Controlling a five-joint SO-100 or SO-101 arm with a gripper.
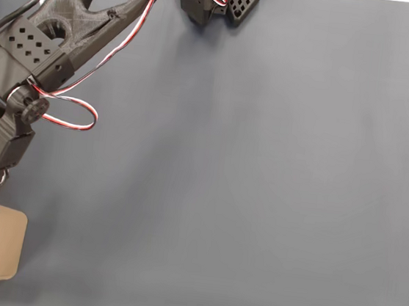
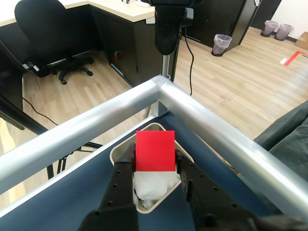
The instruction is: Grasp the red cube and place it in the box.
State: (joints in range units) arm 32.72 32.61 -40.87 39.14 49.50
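One small matte red cube (image 2: 154,151) is hanging pinched in the black two-finger hand (image 2: 155,166).
Directly beneath it is sitting the beige, white-lined, round-cornered box (image 2: 126,143), at the dark blue counter's (image 1: 259,189) corner.

You see a matt red cube (image 2: 154,151) between matt black printed-plastic fingers (image 2: 121,183), a smooth beige box (image 2: 126,147), dull dark-blue cloth on the table (image 1: 259,189), brushed metal rails (image 2: 216,130).

Black printed arm (image 1: 71,27), perforated panels, red-white-black cables (image 1: 83,113)
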